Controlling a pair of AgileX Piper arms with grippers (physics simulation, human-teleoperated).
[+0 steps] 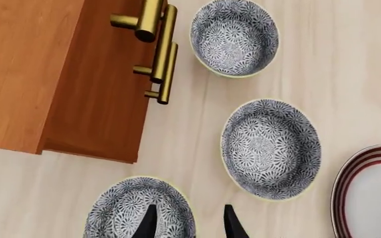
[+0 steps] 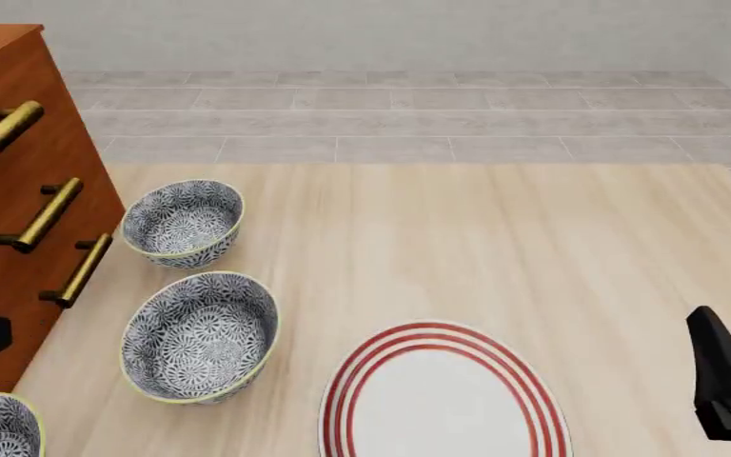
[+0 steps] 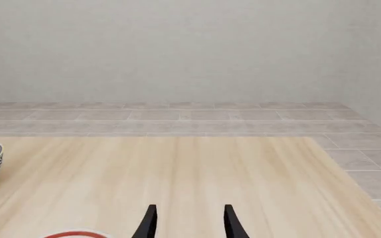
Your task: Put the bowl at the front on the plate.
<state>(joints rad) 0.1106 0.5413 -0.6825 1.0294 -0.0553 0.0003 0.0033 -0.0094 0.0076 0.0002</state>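
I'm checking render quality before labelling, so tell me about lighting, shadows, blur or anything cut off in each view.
Left wrist view: sharp, even light, faint shadows under the dresser; the nearest bowl is cropped by the frame edge. Front view: flat and glare-free, the plate cut off by the frame edge. Right wrist view: soft, uniform, no blur, the table plain.

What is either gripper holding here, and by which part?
Nothing. The left gripper hangs open over the bowl nearest the arms without gripping it; the right gripper is open over bare table.
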